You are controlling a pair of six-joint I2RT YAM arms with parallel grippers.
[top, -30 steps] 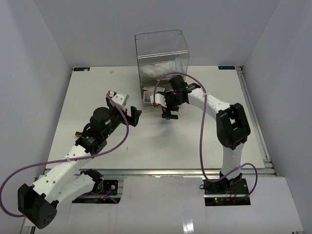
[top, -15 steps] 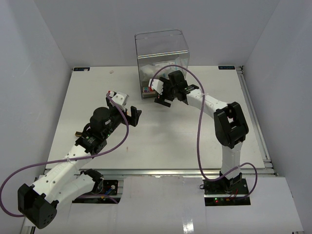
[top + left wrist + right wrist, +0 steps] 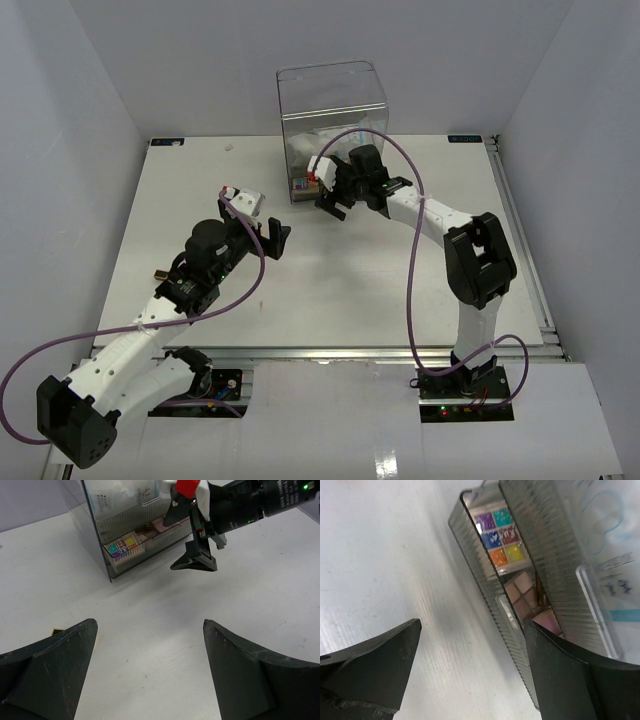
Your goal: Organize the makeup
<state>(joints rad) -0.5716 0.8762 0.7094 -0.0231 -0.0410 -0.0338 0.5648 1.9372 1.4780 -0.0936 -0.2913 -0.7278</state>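
The makeup sits inside the clear drawer box [image 3: 332, 115]. In the right wrist view a colourful eyeshadow palette [image 3: 501, 535] and a pink-brown palette [image 3: 524, 596] lie in the slightly open bottom drawer [image 3: 520, 630]. A white packet with blue print [image 3: 607, 555] lies in the compartment above. My right gripper [image 3: 472, 635] is open and empty at the drawer's ribbed front, and one of its fingers [image 3: 585, 675] is right against it. It also shows in the top view [image 3: 335, 205]. My left gripper [image 3: 150, 630] is open and empty over bare table, well short of the box [image 3: 135, 525].
The white table [image 3: 330, 280] is ringed by white walls. The left wrist view shows the right arm's gripper [image 3: 195, 555] in front of the box and the colourful palette [image 3: 122, 545] behind the drawer front. A small brown object [image 3: 56, 631] lies by my left finger.
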